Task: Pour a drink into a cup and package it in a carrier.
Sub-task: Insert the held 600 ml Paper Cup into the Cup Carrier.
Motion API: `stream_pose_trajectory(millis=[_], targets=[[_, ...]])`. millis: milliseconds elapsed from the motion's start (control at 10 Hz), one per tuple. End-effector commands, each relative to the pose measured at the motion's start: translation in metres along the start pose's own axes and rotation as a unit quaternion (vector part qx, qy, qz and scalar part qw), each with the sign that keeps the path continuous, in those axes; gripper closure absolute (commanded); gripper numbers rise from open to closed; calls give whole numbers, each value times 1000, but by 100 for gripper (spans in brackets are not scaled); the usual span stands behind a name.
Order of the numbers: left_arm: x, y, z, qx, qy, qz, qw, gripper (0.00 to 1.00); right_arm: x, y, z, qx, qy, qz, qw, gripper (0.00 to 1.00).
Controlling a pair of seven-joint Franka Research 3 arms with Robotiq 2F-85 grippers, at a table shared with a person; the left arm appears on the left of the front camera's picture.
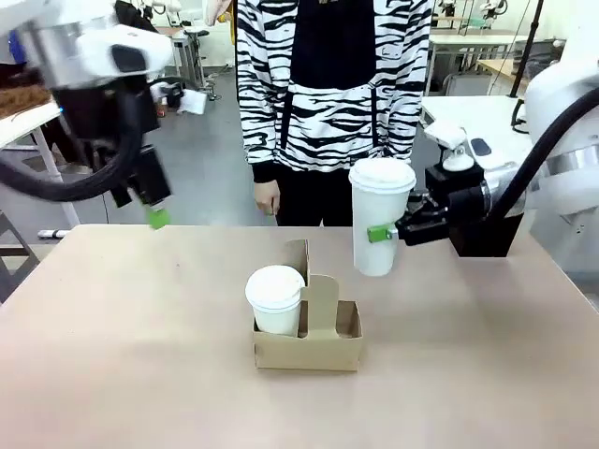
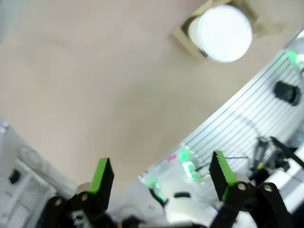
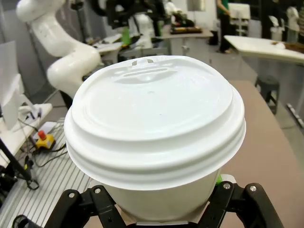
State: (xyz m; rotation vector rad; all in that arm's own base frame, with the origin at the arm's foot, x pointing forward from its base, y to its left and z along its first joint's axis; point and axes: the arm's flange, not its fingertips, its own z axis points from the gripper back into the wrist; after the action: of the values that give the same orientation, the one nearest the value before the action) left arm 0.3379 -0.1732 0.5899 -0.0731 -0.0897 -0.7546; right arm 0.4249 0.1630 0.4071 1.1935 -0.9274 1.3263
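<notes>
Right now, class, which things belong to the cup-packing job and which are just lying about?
In the job: white cup in the right gripper; cardboard carrier; second cup seated in it.
Lying about: red-and-yellow button; stool.

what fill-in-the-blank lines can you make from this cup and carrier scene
1. The right gripper grips a white paper cup with its ____ on.
2. The cardboard carrier holds ____ seated cup.
3. The left gripper hangs over the table with its jaws ____.

Missing words: lid; one; open
</notes>
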Motion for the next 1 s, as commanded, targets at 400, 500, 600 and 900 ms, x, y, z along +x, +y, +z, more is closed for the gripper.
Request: stream_pose_trajectory(millis=[400, 500, 600, 900], targets=[[-14, 14, -13, 1, -17, -24, 1000, 0, -13, 2, -6, 7, -5, 8, 1000, 20], [-19, 21, -24, 2, -28, -30, 999, 0, -21, 1, -8, 2, -5, 11, 1000, 20], [-27, 40, -38, -10, -37, -42, 998, 0, -20, 3, -12, 0, -17, 16, 1000, 20], [-46, 76, -70, 3, -37, -46, 998, 0, -26, 0, -33, 47, -42, 15, 998, 20]])
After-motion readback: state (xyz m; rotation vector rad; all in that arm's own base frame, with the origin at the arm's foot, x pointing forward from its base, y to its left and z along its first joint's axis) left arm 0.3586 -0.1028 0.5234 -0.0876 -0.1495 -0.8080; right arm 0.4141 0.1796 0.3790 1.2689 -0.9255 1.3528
